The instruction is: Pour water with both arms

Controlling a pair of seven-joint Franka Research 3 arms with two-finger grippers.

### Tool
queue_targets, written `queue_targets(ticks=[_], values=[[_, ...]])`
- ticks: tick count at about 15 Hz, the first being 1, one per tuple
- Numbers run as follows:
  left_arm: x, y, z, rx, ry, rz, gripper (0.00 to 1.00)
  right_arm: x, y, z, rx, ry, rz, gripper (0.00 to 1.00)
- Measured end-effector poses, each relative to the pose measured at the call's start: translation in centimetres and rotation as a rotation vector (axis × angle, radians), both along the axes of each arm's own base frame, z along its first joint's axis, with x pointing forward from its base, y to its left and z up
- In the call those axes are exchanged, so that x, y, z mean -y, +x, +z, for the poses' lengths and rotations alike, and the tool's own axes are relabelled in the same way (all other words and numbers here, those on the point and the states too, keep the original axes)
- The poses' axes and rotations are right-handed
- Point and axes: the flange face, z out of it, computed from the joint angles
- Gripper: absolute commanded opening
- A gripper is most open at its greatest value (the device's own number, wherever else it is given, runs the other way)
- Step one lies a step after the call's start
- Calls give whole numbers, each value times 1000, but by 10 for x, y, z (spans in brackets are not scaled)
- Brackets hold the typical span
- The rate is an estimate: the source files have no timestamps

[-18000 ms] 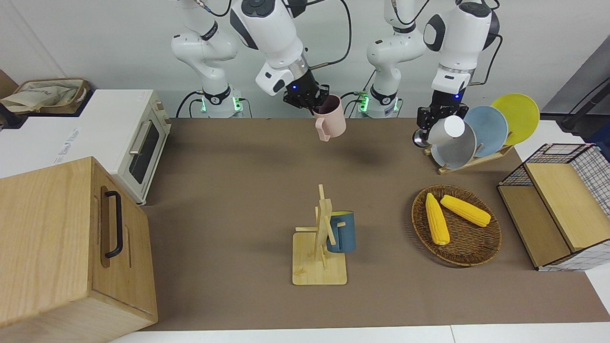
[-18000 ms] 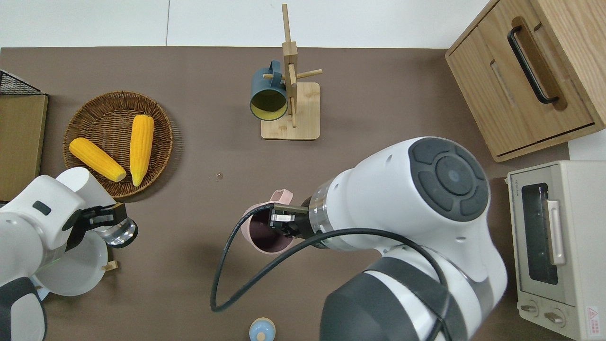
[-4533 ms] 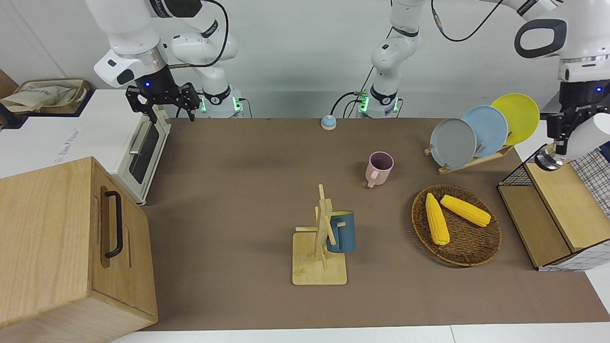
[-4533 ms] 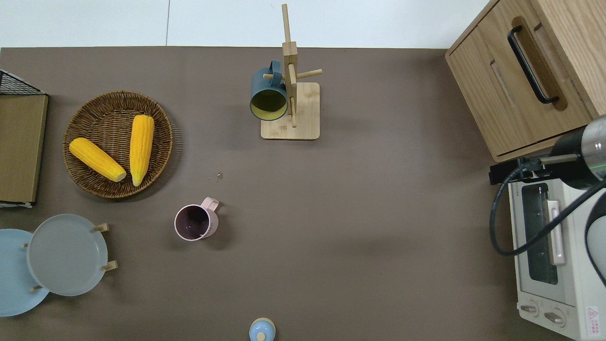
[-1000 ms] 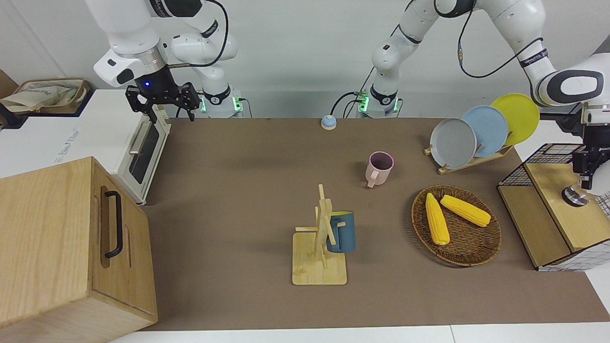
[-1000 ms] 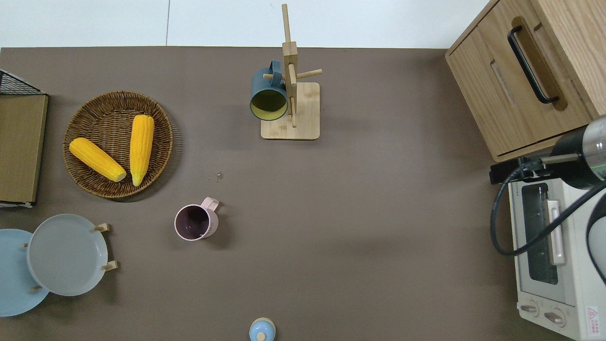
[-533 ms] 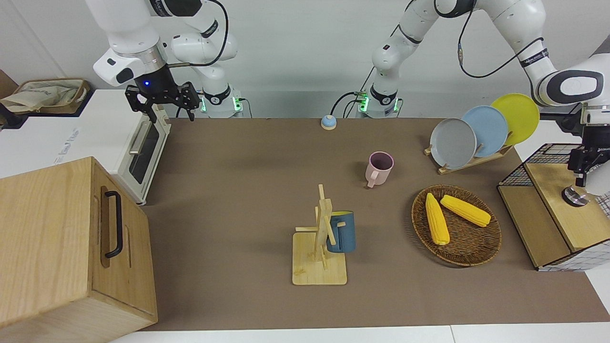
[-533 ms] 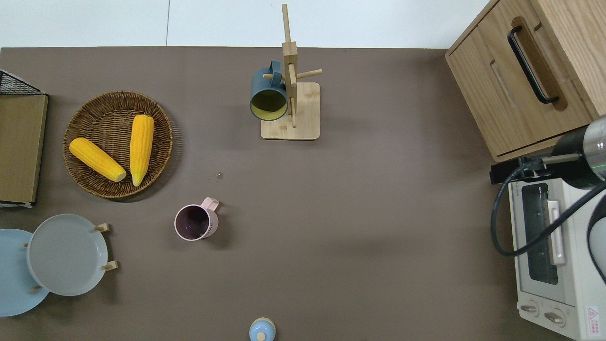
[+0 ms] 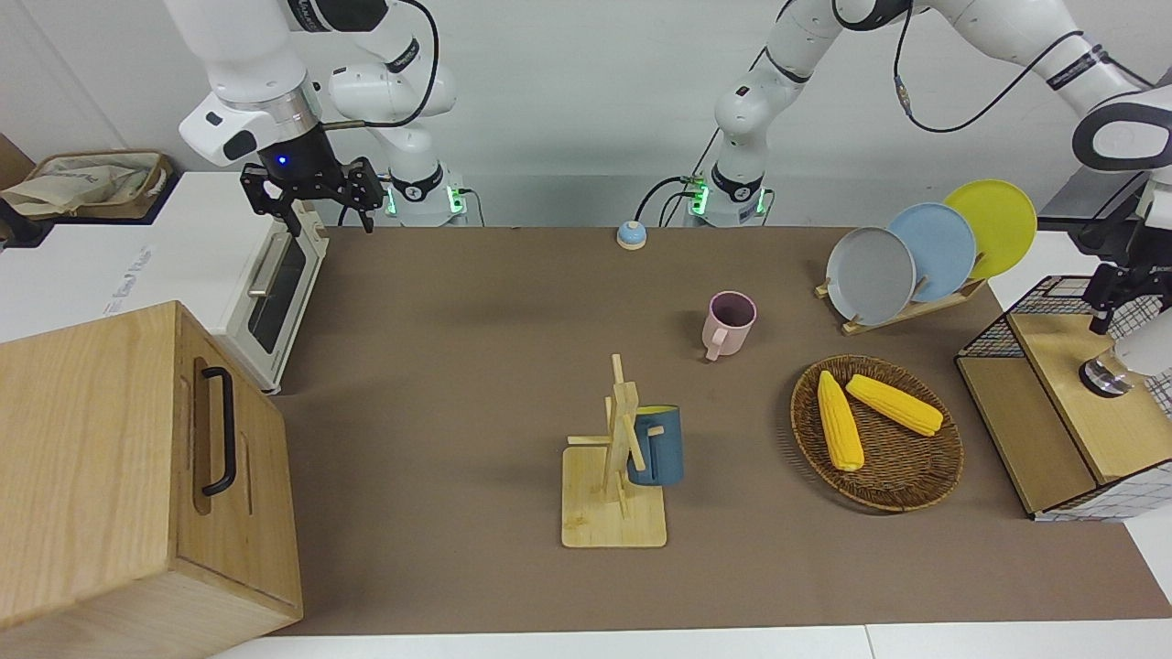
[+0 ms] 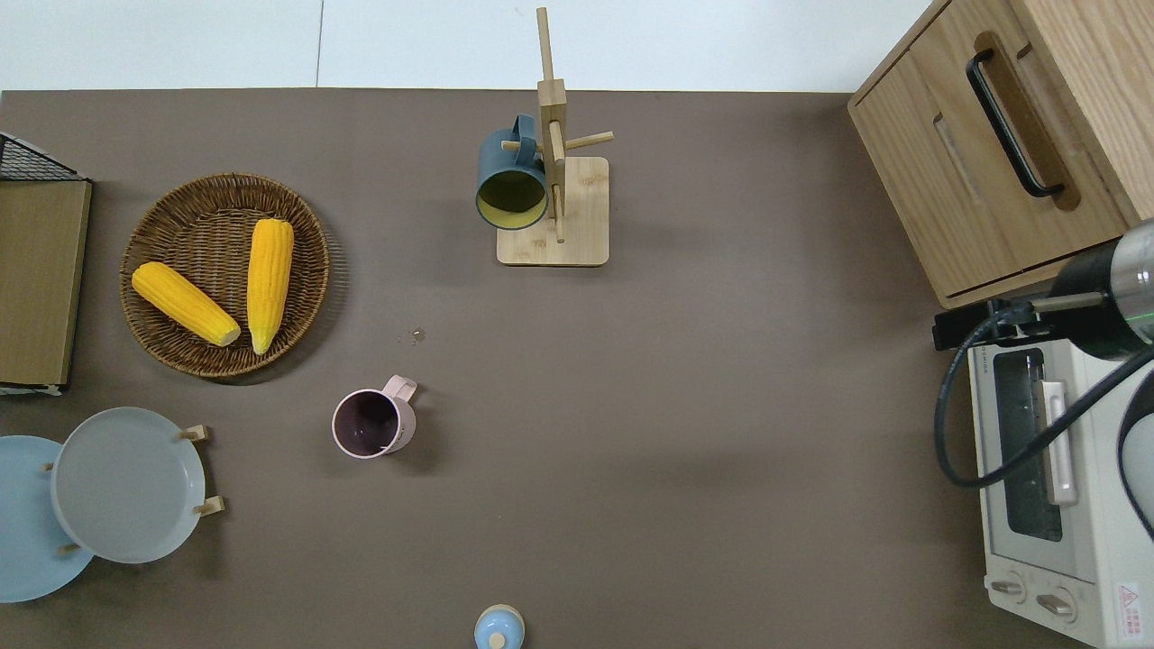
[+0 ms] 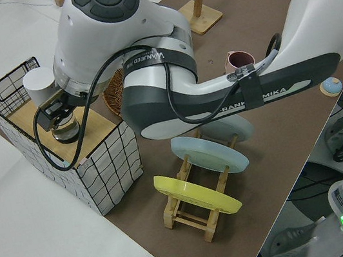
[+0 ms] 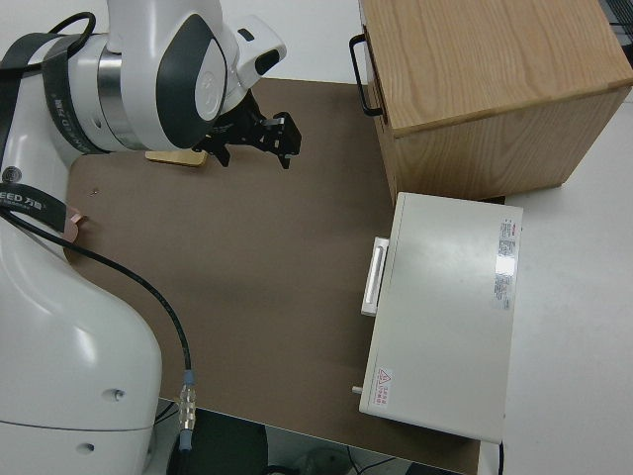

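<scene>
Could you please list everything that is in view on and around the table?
pink mug: 1, pink, upright mid-table
blue mug: 1, dark blue, hung on wooden mug tree
corn cobs: 2, yellow, in wicker basket
plates: 3, grey, blue, yellow, upright in wooden rack
white bottle: 1, on wire-sided wooden shelf
toaster oven: 1, cream
wooden cabinet: 1
bell: 1, blue
left end effector: black, at the bottle
right end effector: black, open, parked

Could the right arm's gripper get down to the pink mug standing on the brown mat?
Probably yes: the pink mug stands alone, upright, nothing over it, and the right gripper is open and empty.
</scene>
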Motion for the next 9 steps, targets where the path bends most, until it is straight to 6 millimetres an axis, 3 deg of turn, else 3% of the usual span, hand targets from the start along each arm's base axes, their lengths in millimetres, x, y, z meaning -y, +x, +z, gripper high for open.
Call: queue_targets(ticks=[6, 9], values=[[13, -18, 29, -146, 16, 3, 998, 0, 0, 0, 0, 0, 0, 992], [32, -27, 41, -215, -30, 19, 998, 0, 0, 0, 0, 0, 0, 992]])
